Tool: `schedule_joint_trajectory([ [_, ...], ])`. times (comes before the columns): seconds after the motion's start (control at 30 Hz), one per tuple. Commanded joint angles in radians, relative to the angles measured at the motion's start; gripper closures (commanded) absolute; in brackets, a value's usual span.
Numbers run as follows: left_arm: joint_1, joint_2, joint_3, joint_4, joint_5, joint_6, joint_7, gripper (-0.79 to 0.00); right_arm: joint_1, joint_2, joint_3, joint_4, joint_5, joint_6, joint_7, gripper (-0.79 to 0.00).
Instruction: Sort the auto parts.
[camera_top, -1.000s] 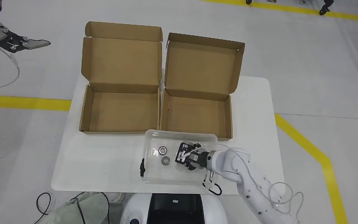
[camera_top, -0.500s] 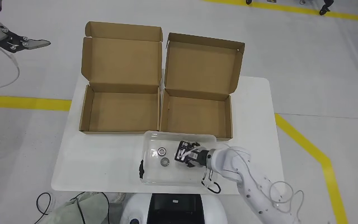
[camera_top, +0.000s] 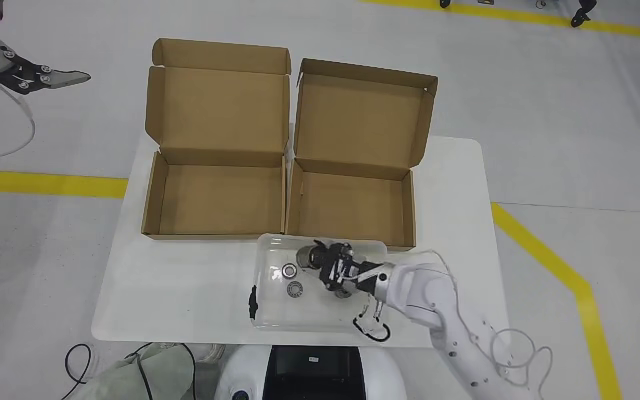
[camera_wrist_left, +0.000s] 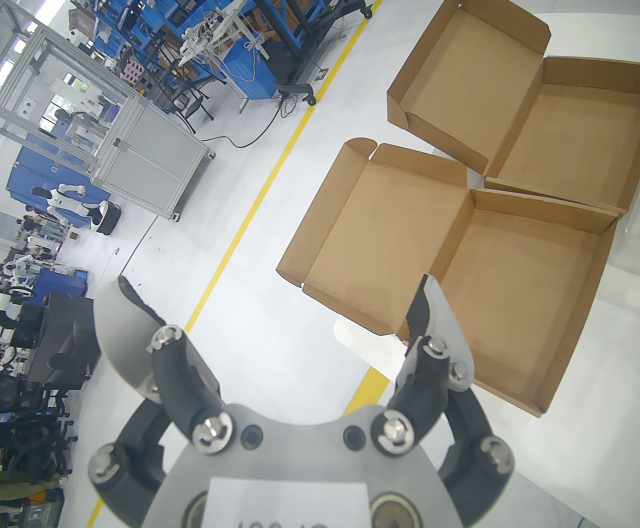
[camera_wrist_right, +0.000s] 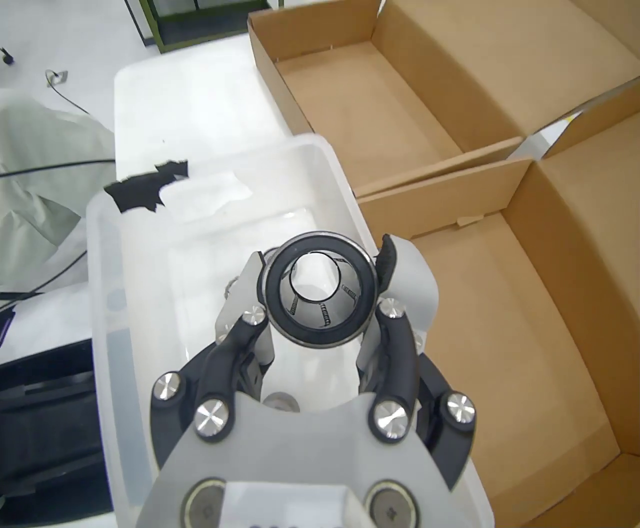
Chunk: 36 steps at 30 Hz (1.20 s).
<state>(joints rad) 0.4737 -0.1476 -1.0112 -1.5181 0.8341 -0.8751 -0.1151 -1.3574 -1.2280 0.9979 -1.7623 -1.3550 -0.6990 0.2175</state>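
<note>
My right gripper (camera_wrist_right: 320, 280) (camera_top: 325, 262) is shut on a cylindrical filter with a black face and a hollow centre, held lifted over the clear plastic bin (camera_wrist_right: 107, 280) (camera_top: 268, 308). Two smaller round parts (camera_top: 291, 269) (camera_top: 297, 288) lie in the bin's left half. Behind the bin stand two open cardboard boxes, the left box (camera_top: 218, 198) and the right box (camera_top: 350, 208). My left gripper (camera_wrist_left: 272, 305) (camera_top: 62, 76) is open and holds nothing, high over the floor at the far left, away from the table.
The white table (camera_top: 455, 200) has bare surface to the right of the boxes and left of the bin. A strip of black tape (camera_wrist_right: 145, 185) marks the bin's rim. Cables and a pale cloth (camera_top: 130, 370) lie at the table's near left edge.
My right gripper has risen and shifted left toward the back of the bin, carrying the filter up with it. The left arm has not moved.
</note>
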Motion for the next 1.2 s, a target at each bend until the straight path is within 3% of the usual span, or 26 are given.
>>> schedule_joint_trajectory([
  [0.0, 0.000, 0.000, 0.000, 0.000, 0.000, 0.000, 0.000, -0.785, 0.012, 0.001, -0.004, 0.007, -0.012, -0.027, -0.052, 0.000],
  [0.53, 0.000, 0.000, 0.000, 0.000, 0.000, 0.000, 0.000, -0.785, 0.108, -0.003, 0.047, 0.006, 0.034, -0.021, -0.443, 0.000],
  [1.17, 0.000, 0.000, 0.000, 0.000, 0.000, 0.000, 0.000, -0.785, 0.191, 0.008, 0.179, -0.138, 0.102, -0.006, -0.499, 0.000],
])
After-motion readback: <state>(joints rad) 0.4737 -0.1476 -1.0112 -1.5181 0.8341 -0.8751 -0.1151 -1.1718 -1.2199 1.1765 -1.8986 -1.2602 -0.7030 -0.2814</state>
